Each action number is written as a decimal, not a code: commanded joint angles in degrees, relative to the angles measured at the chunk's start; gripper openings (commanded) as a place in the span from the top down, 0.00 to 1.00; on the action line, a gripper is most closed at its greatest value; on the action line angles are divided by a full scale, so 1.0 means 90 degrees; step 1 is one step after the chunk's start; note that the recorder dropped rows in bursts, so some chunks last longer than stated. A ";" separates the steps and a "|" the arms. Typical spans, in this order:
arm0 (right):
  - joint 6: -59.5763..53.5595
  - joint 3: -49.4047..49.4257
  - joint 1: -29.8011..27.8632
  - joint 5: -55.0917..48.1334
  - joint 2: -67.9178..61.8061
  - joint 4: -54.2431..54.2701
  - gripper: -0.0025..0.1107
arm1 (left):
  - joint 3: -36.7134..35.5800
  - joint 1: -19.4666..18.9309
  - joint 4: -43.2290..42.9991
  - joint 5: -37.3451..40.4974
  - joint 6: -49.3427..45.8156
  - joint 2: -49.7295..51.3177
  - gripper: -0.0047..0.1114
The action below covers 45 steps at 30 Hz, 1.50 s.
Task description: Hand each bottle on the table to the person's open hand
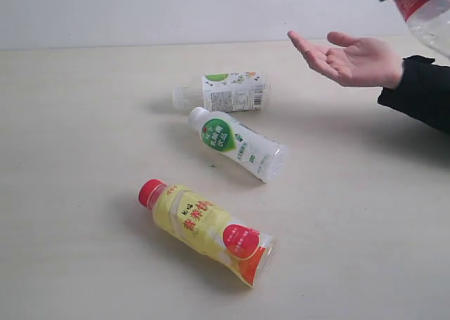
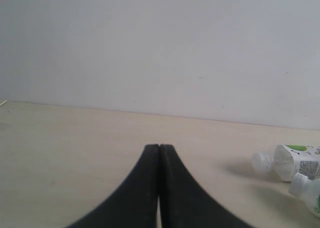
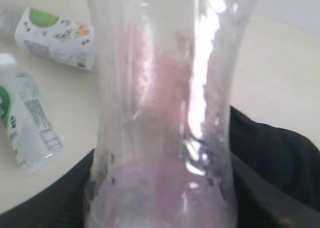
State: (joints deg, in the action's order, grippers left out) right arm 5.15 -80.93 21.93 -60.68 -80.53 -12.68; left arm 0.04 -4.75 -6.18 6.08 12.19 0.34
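Observation:
My right gripper is shut on a clear bottle with a red label, holding it in the air at the top right, above the person's dark sleeve. This clear bottle fills the right wrist view. The person's open hand is held palm up just left of it. Three bottles lie on the table: a yellow-labelled one with a red cap, a white one with a green round logo, and a clear one with a white-green label. My left gripper is shut and empty, well above the table.
The person's black sleeve reaches in from the right edge. A pale wall stands behind the table. The white-green labelled bottle and the white bottle show at the edge of the left wrist view.

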 commanded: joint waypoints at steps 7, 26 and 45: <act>0.0330 -0.0753 -0.0104 -0.0327 -0.0852 -0.0253 0.98 | -0.0004 0.0018 -0.0009 -0.0043 -0.0006 -0.0038 0.96; -0.0245 -0.2570 -0.0678 -0.1031 -0.4201 0.0676 0.98 | -0.0004 0.0018 -0.0009 -0.0043 -0.0006 -0.0038 0.96; -0.0218 -0.2600 -0.0678 -0.1031 -0.4420 0.0717 0.98 | -0.0004 0.0018 -0.0009 -0.0043 -0.0006 -0.0038 0.96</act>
State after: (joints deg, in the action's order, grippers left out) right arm 3.65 -103.85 16.03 -69.96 -120.19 -6.31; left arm 0.04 -4.75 -6.18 6.08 12.19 0.34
